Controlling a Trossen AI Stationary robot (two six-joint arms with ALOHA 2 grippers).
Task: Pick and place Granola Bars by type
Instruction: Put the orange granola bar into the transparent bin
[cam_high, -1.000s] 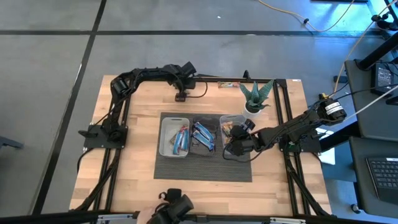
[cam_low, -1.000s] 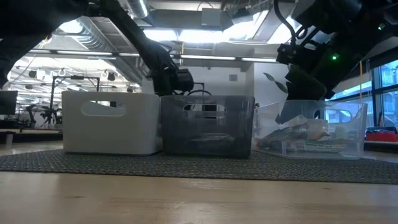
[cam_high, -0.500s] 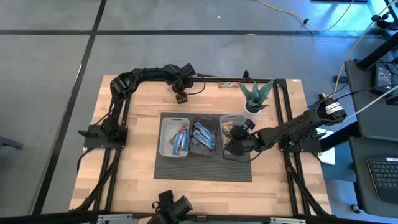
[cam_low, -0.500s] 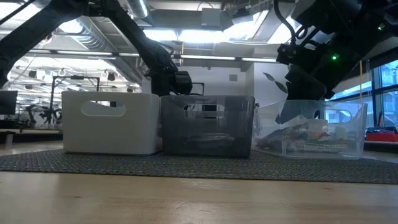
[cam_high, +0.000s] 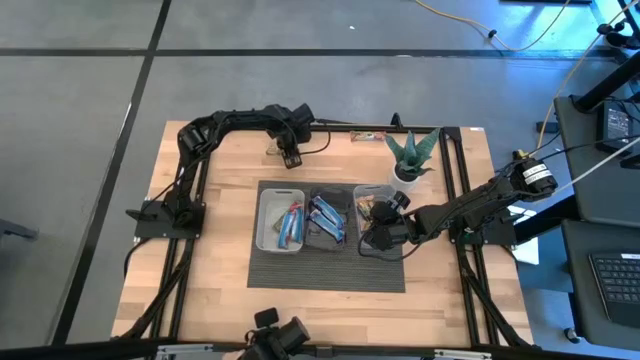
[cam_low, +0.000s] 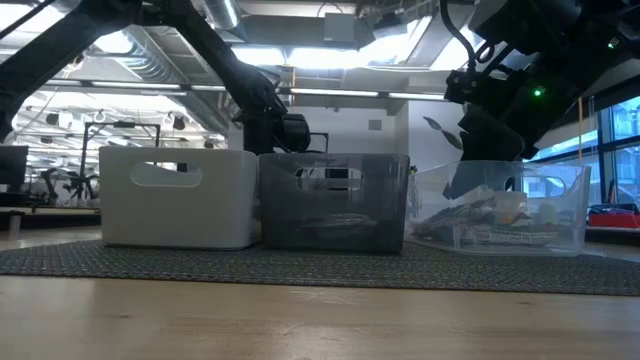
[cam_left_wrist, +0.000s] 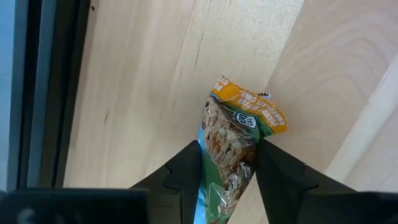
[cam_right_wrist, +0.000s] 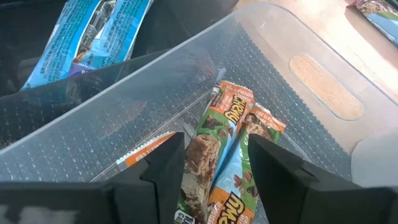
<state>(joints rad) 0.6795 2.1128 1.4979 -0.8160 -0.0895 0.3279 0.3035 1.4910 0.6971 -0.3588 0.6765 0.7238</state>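
Observation:
My left gripper (cam_high: 289, 157) reaches to the table's far edge, its fingers shut on an orange-and-green granola bar (cam_left_wrist: 239, 127) that lies on the wood. My right gripper (cam_high: 373, 233) hangs inside the clear right bin (cam_high: 376, 193), part open and empty above green-and-orange granola bars (cam_right_wrist: 227, 124). Blue bars lie in the white left bin (cam_high: 268, 222) and in the dark middle bin (cam_high: 328, 218). In the low view the bins hide the left gripper's fingertips. My left gripper pinches the bar's near half (cam_left_wrist: 225, 163) between its two fingers, one on each long edge. The fingers lie along the bar, coming from above. The bar's orange far end (cam_left_wrist: 249, 111) rests on the table. My right gripper has two bars side by side beneath its open fingers, on the bin's floor.
One more bar (cam_high: 368, 137) lies at the far edge beside the spiky green plant (cam_high: 412, 155). An orange-edged bar (cam_right_wrist: 149, 149) lies on the clear bin's floor. The bins stand on a grey mat (cam_high: 325, 270); bare wood shows left and near.
My left gripper's fingers have drawn together on the bar at the far edge, with the arm almost still. My right gripper has kept its place in the clear bin.

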